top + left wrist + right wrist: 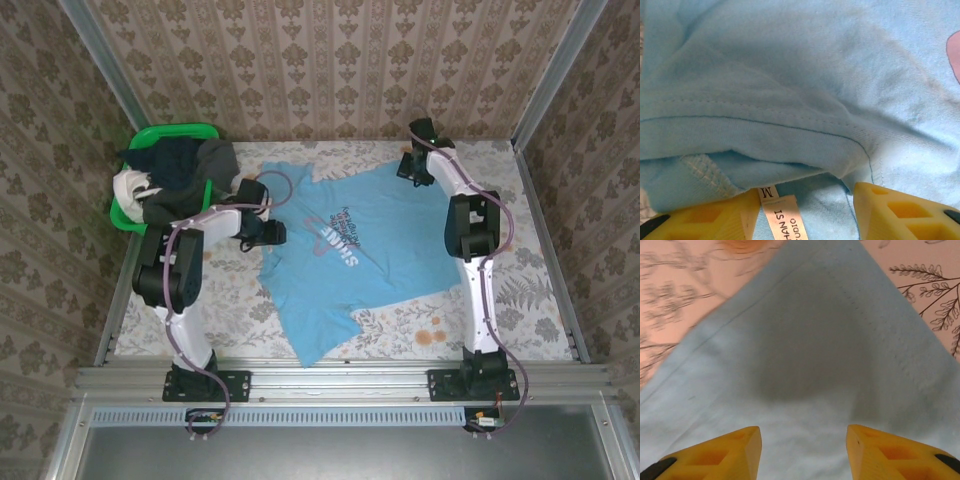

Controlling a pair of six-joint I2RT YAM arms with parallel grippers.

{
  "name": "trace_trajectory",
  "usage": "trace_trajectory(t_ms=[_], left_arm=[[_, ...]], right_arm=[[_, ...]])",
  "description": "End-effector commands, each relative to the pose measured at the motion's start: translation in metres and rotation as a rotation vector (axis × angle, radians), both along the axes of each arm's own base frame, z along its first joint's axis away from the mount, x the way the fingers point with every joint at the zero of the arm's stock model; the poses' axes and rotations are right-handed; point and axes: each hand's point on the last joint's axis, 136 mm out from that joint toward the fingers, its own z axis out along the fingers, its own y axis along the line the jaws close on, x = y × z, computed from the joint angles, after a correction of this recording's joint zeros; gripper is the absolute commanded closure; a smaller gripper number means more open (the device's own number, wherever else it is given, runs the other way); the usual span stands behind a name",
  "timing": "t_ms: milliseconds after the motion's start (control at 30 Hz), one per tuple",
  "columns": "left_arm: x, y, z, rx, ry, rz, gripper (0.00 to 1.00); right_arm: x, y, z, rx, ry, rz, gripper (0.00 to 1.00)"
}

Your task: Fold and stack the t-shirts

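shirt status: the light blue shirt (370,240) is lying spread out, print side up, in the middle of the bench (530,300), with one sleeve pointing toward the near edge. the other shirts (175,175), dark ones and a white one, are heaped in the green basket (190,132) at the far left corner. so i'd say this is the first one being worked, and nothing is stacked yet.

left tool (806,200) sits low over the shirt's left edge, right at the neck. its fingers are spread apart, with the neck band (740,140) just ahead of them and the size label (782,215) lying between them, not pinched as far as i can see. right tool (804,440) is at the shirt's far right corner, fingers also spread, with a pointed corner of cloth running out ahead of it over the flowery bench top.

my read: the arms are at opposite edges so both can take hold at once and keep the cloth flat for a fold. neither looks like it has grabbed anything yet. thin jersey like this will likely bunch if only one side gets lifted, so going in from both ends makes sense.
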Motion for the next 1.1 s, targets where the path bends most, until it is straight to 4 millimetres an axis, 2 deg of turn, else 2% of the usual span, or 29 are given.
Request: trace_trajectory(t_ms=[0, 133, 233, 300, 367, 433, 533, 600, 633, 667, 700, 767, 867, 933, 967, 1067], left_arm=[[0.001, 0.019, -0.020, 0.026, 0.065, 0.037, 0.45], [0.022, 0.022, -0.018, 0.021, 0.052, 0.029, 0.45], [0.043, 0.015, -0.014, 0.008, 0.031, -0.016, 0.46], [0.061, 0.011, -0.004, 0.005, 0.003, -0.045, 0.46], [0.072, 0.011, 0.006, 0.002, -0.020, -0.053, 0.46], [0.075, 0.011, 0.023, -0.015, -0.047, -0.056, 0.45], [0.068, 0.018, 0.049, -0.007, -0.110, -0.041, 0.39], [0.055, 0.023, 0.062, 0.005, -0.134, -0.023, 0.27], [0.044, 0.027, 0.069, 0.012, -0.148, 0.006, 0.22], [0.033, 0.027, 0.074, 0.004, -0.167, 0.022, 0.09], [0.019, 0.025, 0.078, -0.010, -0.180, 0.026, 0.01], [-0.017, 0.027, 0.079, -0.006, -0.201, 0.061, 0.00], [-0.072, 0.022, 0.071, -0.016, -0.184, 0.077, 0.00], [-0.110, 0.021, 0.061, 0.000, -0.139, 0.088, 0.00], [-0.130, 0.014, 0.056, 0.001, -0.129, 0.057, 0.00], [-0.181, 0.012, 0.036, 0.019, -0.052, 0.047, 0.09]], right_arm=[[-0.023, -0.022, -0.020, 0.071, 0.138, -0.096, 0.51], [-0.031, -0.055, -0.026, 0.114, 0.144, -0.234, 0.53], [-0.035, -0.065, -0.022, 0.130, 0.112, -0.288, 0.53], [-0.036, -0.067, -0.015, 0.157, 0.088, -0.303, 0.53], [-0.037, -0.063, -0.002, 0.180, 0.055, -0.293, 0.53], [-0.042, -0.062, 0.020, 0.178, 0.033, -0.274, 0.52], [-0.065, -0.063, 0.055, 0.138, 0.007, -0.239, 0.47], [-0.092, -0.059, 0.068, 0.126, 0.009, -0.181, 0.36], [-0.115, -0.054, 0.069, 0.130, 0.033, -0.149, 0.32], [-0.142, -0.054, 0.066, 0.119, 0.062, -0.151, 0.31], [-0.166, -0.053, 0.064, 0.114, 0.068, -0.156, 0.30], [-0.223, -0.057, 0.053, 0.082, 0.087, -0.201, 0.27], [-0.297, -0.070, 0.042, 0.017, 0.149, -0.327, 0.28], [-0.329, -0.069, 0.034, 0.012, 0.199, -0.351, 0.28], [-0.341, -0.068, 0.032, 0.014, 0.203, -0.358, 0.29], [-0.368, -0.069, 0.018, 0.005, 0.224, -0.393, 0.33]])
